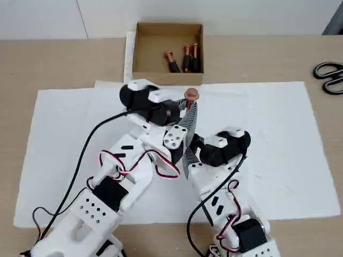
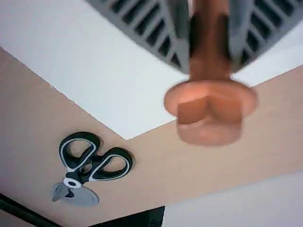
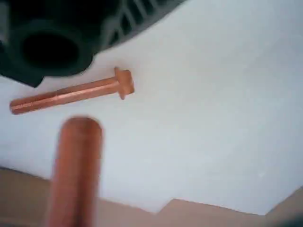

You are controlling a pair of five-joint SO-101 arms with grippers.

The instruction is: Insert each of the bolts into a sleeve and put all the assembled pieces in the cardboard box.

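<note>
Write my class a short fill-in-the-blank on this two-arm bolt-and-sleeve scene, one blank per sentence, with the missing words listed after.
1. The cardboard box holds ___ assembled pieces.
2. The left gripper is shut on a copper ___.
3. Black-handled ___ lie on the bare table, off the white paper.
Missing words: three; bolt; scissors.

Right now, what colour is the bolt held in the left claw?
Copper orange. The bolt shows best in the left wrist view.
</note>
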